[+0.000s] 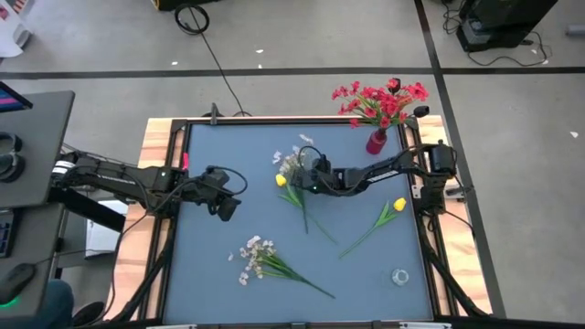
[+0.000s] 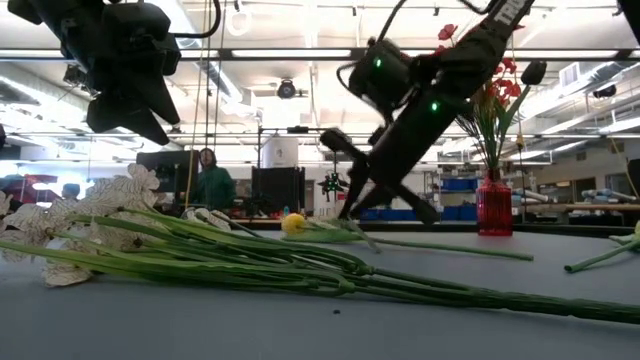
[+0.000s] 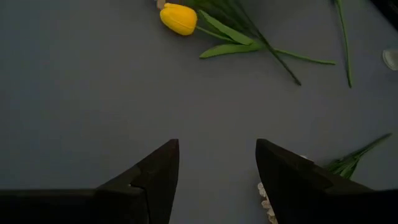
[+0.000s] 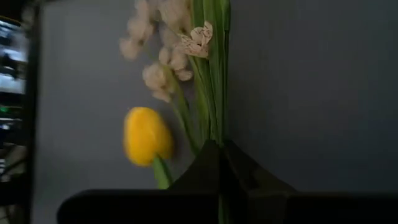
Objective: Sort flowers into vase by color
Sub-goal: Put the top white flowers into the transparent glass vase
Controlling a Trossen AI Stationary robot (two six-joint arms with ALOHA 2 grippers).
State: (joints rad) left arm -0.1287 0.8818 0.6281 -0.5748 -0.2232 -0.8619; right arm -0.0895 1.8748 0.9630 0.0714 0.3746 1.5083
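My right gripper (image 1: 304,175) reaches in from the table's right and is shut on a spray of white blossoms (image 1: 292,162) at the middle far part of the table. A yellow tulip (image 1: 281,181) lies right beside it, with its stem running toward the near edge. A second yellow tulip (image 1: 399,205) lies at the right. Another white spray (image 1: 256,256) lies flat near the near edge. A red vase (image 1: 377,142) at the far right holds the red flowers (image 1: 382,99). My left gripper (image 1: 227,206) hangs open above bare table at the left. My right gripper pinches the white spray's green stems (image 4: 216,127) between its two shut fingers, a little way below the blossoms (image 4: 163,73). It comes in from the table's right. The stems run on past the fingertips (image 4: 208,155). Whether the spray is lifted off the table, I cannot tell.
A small clear ring-shaped object (image 1: 399,275) sits near the table's near right corner. The raised frame (image 1: 183,137) borders the blue tabletop. The near white spray's stems (image 2: 300,265) stretch across the front of the low view. People stand in the room far behind the table.
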